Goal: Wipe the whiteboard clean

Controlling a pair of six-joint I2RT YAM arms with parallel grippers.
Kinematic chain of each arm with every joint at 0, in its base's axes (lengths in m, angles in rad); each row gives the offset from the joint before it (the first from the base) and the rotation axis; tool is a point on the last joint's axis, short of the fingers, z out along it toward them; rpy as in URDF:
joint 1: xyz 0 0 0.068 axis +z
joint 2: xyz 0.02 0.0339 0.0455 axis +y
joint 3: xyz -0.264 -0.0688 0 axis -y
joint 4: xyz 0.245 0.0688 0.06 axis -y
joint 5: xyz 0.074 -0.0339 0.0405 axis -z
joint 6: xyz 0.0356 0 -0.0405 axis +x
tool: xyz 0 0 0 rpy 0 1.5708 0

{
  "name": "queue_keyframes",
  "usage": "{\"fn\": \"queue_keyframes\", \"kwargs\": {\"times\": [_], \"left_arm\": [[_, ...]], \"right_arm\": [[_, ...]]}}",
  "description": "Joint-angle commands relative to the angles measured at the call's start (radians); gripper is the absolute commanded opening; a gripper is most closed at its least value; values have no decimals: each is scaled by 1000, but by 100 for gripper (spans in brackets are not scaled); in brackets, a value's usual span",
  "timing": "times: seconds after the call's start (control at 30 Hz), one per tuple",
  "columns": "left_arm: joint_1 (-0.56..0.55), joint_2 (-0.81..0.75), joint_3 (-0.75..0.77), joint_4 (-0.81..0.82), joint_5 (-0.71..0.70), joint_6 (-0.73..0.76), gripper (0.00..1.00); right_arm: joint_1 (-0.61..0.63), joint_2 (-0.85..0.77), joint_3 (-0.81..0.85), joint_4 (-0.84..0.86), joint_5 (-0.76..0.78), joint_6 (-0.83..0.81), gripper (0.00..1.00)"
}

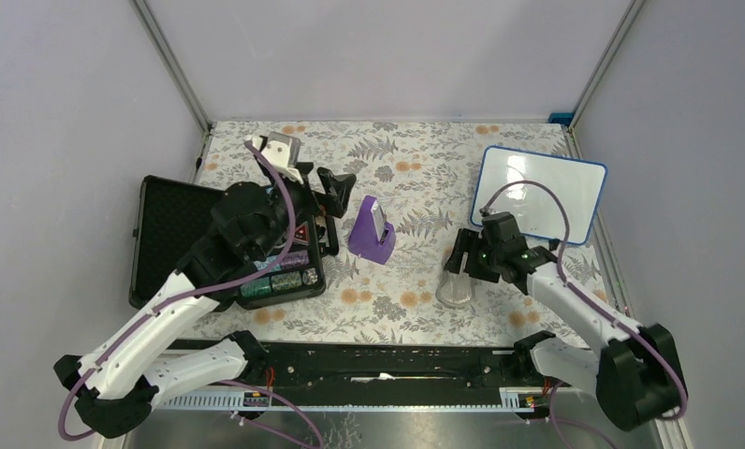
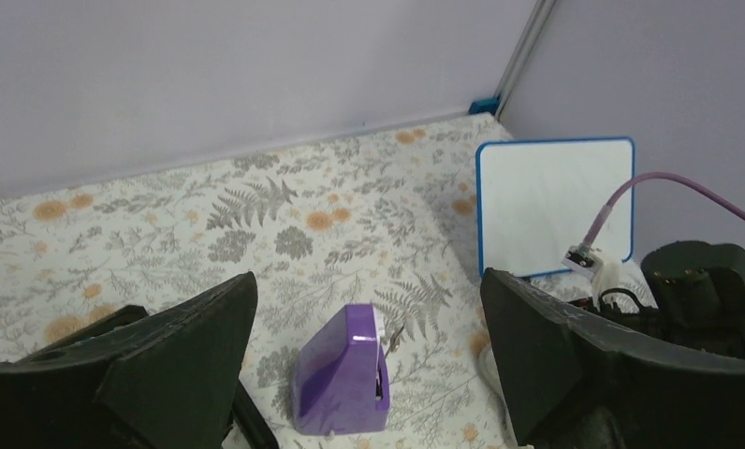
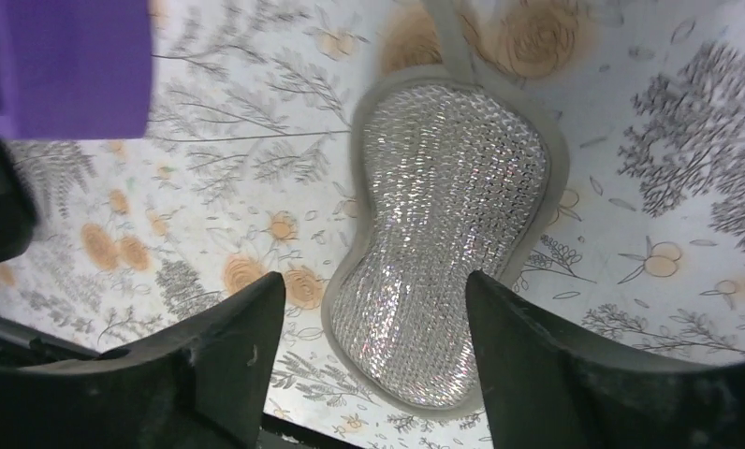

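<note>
The blue-framed whiteboard [image 1: 540, 192] stands propped up at the back right; its white face shows no marks that I can make out, and it also shows in the left wrist view [image 2: 551, 201]. A glittery silver scrubber pad [image 1: 456, 288] lies on the floral cloth; in the right wrist view [image 3: 444, 243] it sits right under my fingers. My right gripper [image 1: 462, 262] [image 3: 373, 346] is open just above it, jaws to either side, not touching. My left gripper [image 1: 334, 208] [image 2: 369, 365] is open and empty, hovering left of a purple wedge-shaped block [image 1: 372, 229] [image 2: 343, 383].
An open black case [image 1: 167, 234] holding small items lies at the left under the left arm. A black rail [image 1: 378, 360] runs along the near edge. Grey walls with metal posts close in the table. The right arm's purple cable [image 1: 537, 187] arcs over the whiteboard.
</note>
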Motion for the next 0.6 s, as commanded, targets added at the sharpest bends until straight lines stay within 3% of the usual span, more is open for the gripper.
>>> {"fn": "queue_keyframes", "kwargs": {"times": [0.0, 0.1, 0.17, 0.37, 0.57], "left_arm": [[1, 3, 134, 15, -37, 5, 99], [0, 4, 202, -8, -53, 32, 99], [0, -2, 238, -16, -66, 51, 99], [0, -37, 342, -41, -101, 110, 99], [0, -86, 415, -47, -126, 136, 99]], "right_arm": [[9, -178, 109, -62, 12, -55, 82], [9, -297, 190, -149, 49, -74, 89], [9, -372, 260, -201, 90, -95, 99], [8, -537, 538, -297, 266, -169, 100], [9, -642, 713, -239, 356, -205, 100]]}}
